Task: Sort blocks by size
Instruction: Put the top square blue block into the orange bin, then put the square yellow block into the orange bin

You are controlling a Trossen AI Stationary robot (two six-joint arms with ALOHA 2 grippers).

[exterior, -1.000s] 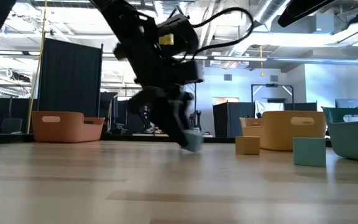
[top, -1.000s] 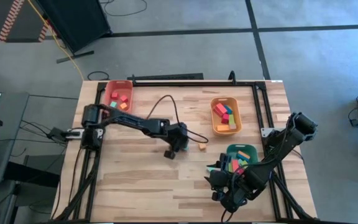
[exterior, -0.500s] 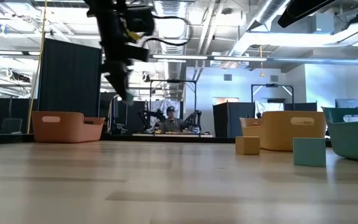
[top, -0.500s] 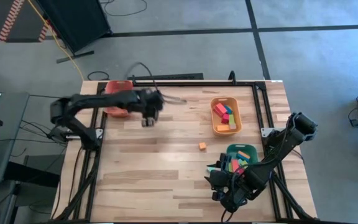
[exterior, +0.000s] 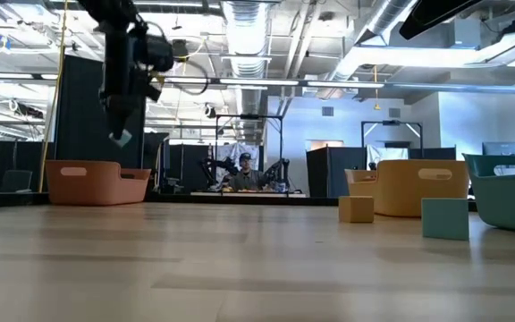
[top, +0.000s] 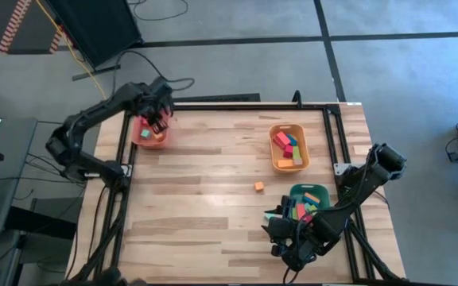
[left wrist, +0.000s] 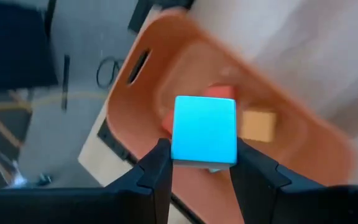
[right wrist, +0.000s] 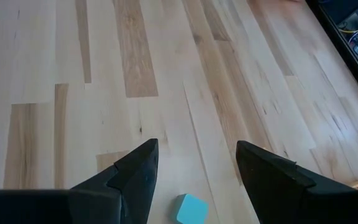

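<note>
now a small teal cube is held over the red-orange tray, ready to be dropped.

the left tool is pinched narrow on the cube and hangs above the tray at the far left corner of the surface, its arm bent up and reaching in from the left edge. the delivery step is judged to be in hand; next the jaws need only be parted so the cube lands among the small blocks already inside. the right tool is partly open and empty, held still well above the surface at the near right by the green tray, with another teal block just beside it. an orange cube is left on the surface between trays.
</note>
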